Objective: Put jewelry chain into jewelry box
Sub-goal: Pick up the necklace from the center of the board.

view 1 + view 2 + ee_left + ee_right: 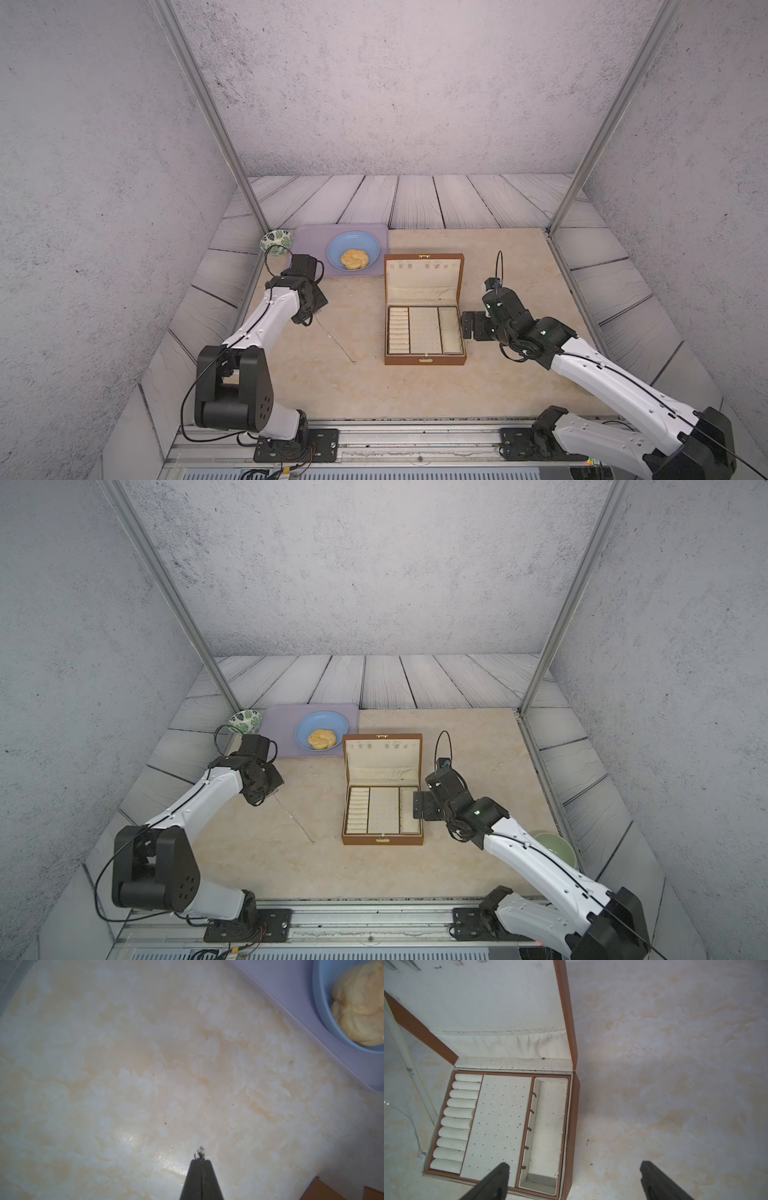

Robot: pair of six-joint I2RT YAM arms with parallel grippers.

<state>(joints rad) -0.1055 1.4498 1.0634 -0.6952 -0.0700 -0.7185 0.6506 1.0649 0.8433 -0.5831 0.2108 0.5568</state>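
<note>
Marbled tabletop [332, 395] under jewelry box [424, 360]; grey walls [395, 83], perhaps printed planks [415, 199].

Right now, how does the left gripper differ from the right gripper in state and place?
The left gripper is shut; the right gripper stands wide open. The left gripper pinches one end of the jewelry chain; the right gripper holds nothing. The left gripper is left of the jewelry box, apart from it; the right gripper is close by its right wall. Both are black.
</note>
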